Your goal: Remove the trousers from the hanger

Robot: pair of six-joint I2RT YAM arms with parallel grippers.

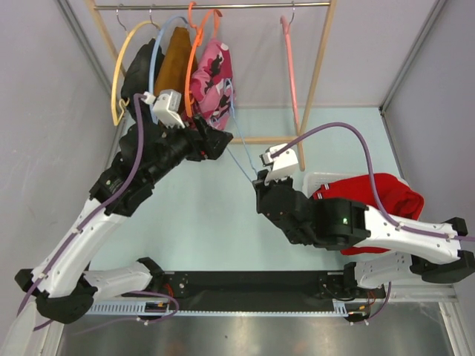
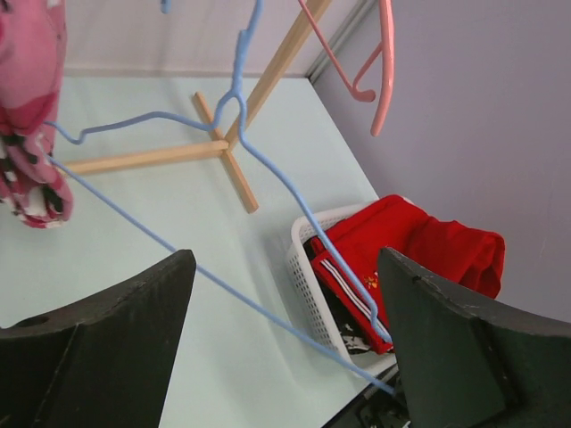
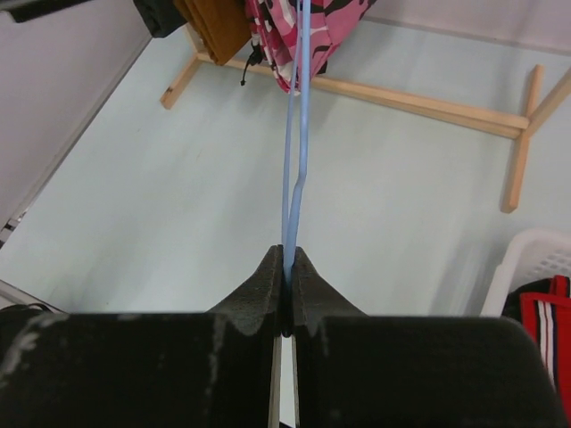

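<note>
Red trousers (image 1: pixel 378 194) off the hanger already, slumped in soft folds over the rim of the white lattice basket (image 2: pixel 299 267) at the right of the desk (image 1: pixel 200 222), white-striped waistband showing. Beneath them, black cloth with white splotches (image 2: pixel 350 337), probably the second pair, mostly hidden. Blue hanger (image 3: pixel 305 89) bare, thin wire, held in the air clear of the wooden rack (image 1: pixel 319 67) by the right gripper (image 3: pixel 287 263), jaws pressed together on its lower bar. Left gripper (image 2: pixel 284 267) up by the rack, jaws spread wide, holding nothing. Judged nearly finished: only the empty hanger to let go or put back. Left on the rack: pink camouflage garment (image 1: pixel 211 74), mustard-brown garment (image 1: pixel 176 59), a dark garment of unclear kind (image 1: pixel 139 70), and an empty pink plastic hanger (image 1: pixel 291 59).
</note>
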